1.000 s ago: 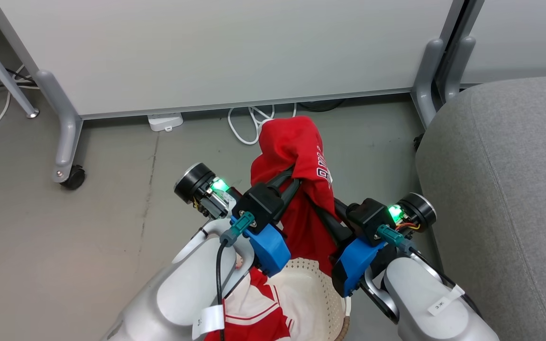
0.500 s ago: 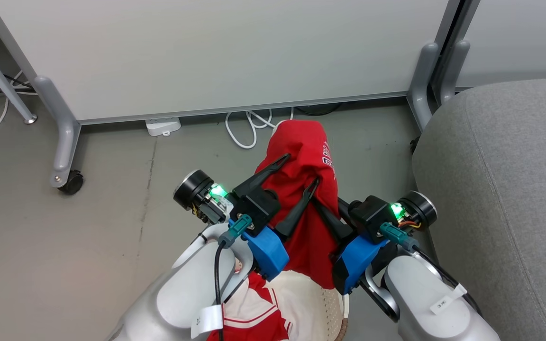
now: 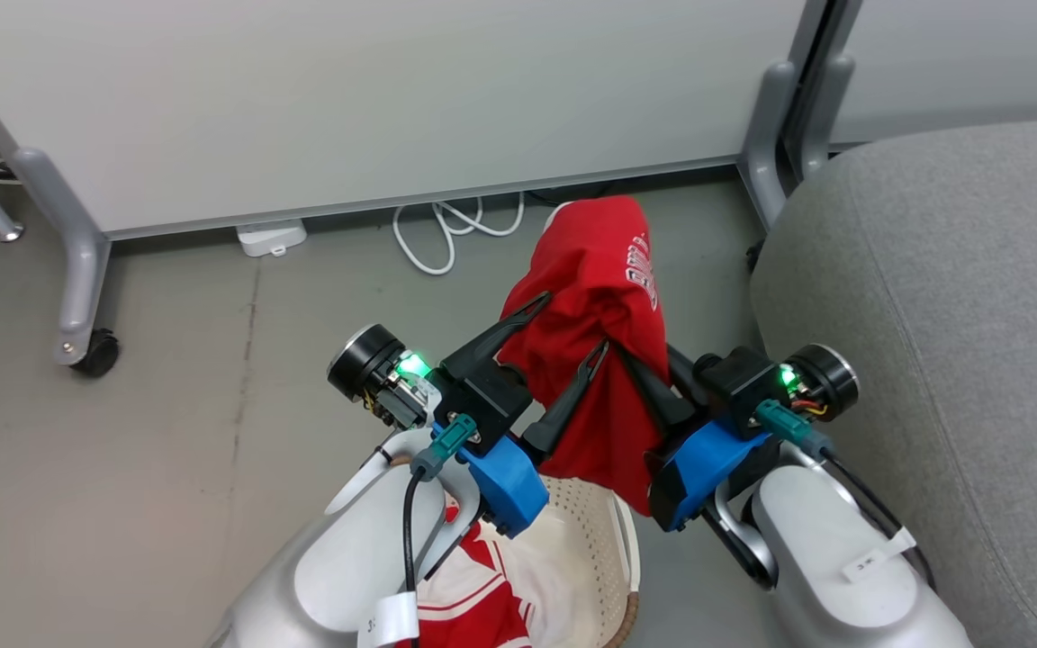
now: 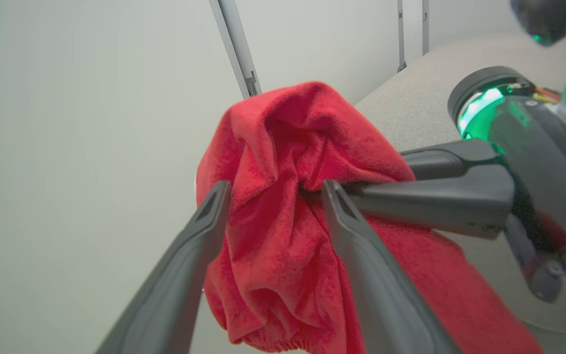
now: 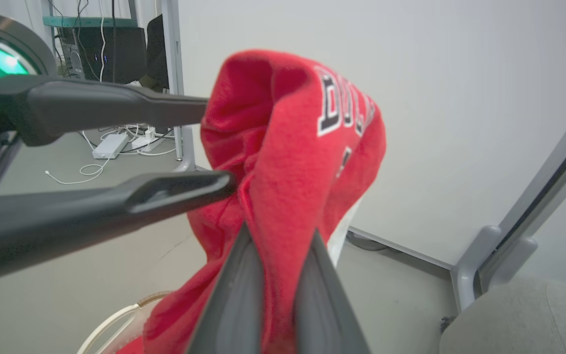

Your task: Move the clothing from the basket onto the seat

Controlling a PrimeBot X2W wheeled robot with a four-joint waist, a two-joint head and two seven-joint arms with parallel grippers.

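Showing the red jersey (image 3: 604,297) lifted clear of the basket (image 3: 624,549) and hanging above the floor (image 3: 212,405), between the basket and the seat (image 3: 933,315), which lies to the robot's right. The right gripper (image 5: 280,236) has its jaws closed tight on a narrow fold of the cloth. The left gripper (image 3: 572,322) has its jaws spread wide and grips nothing, with one finger on either side of a bunched ridge of the jersey. The red-and-white garment (image 3: 473,594) lies in the basket. The jersey's long axis runs from its bunched crown, which points away from the robot toward the partition, down to a loose hem trailing just above the basket rim. Its lettering faces the seat. Probable faults: the single narrow pinch may slip under the hanging weight and drop the jersey on the floor short of the seat. A swing to the right may snag cloth on the open left fingers. The low hem may catch the basket rim and tug the basket.
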